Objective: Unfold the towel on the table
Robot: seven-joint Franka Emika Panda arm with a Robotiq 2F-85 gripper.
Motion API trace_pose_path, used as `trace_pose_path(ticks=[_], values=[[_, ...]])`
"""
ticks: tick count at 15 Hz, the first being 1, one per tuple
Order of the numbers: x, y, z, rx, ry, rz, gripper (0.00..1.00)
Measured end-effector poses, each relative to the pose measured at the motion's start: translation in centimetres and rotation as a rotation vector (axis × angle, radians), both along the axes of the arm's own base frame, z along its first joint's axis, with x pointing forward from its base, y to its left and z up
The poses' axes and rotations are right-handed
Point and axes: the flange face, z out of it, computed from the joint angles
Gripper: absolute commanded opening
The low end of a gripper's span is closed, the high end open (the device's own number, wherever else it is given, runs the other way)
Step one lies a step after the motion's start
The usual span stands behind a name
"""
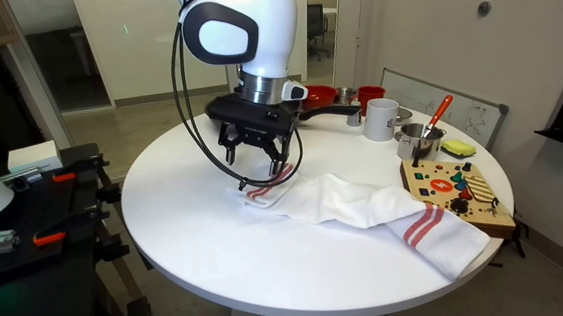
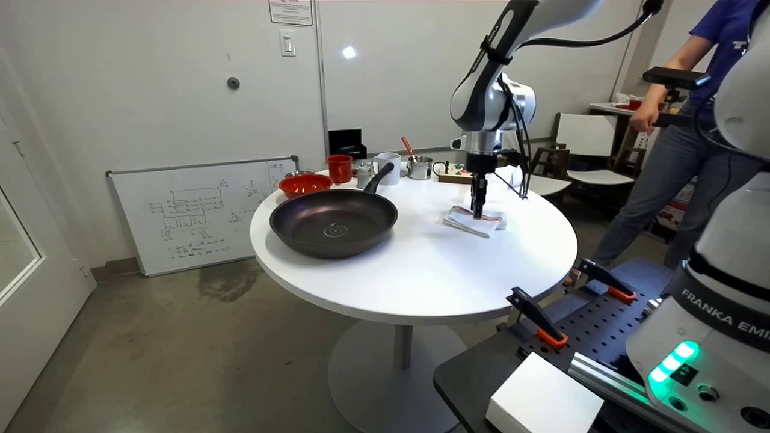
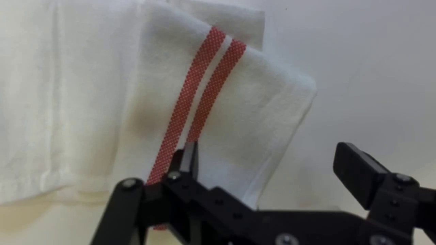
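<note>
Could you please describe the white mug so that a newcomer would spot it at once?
Find the round table, then the pot holding a red-handled tool. In both exterior views, the mug stands between that pot and a red cup. Of the three, only it is white, with a dark mark.

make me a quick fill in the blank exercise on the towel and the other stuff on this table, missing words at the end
The towel has stripes coloured ____.
The jaws of the gripper stand ____, not shut.
The mug nearest the metal pot is coloured ____.
The handle of the frying pan is coloured ____.

Missing words: red; open; white; black.
</note>
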Motion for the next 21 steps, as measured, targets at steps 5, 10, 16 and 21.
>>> trace_pose_path(ticks=[5, 10, 16, 21], values=[[-1.6, 1.5, -0.4, 0.031, -0.061, 0.078, 1.0], [-2.7, 2.3, -1.0, 0.041, -0.121, 0.104, 1.0], [-3.1, 2.2, -0.9, -0.014, -0.241, 0.105, 1.0], [-3.8, 2.6, -1.3, -0.035, -0.257, 0.132, 1.0]])
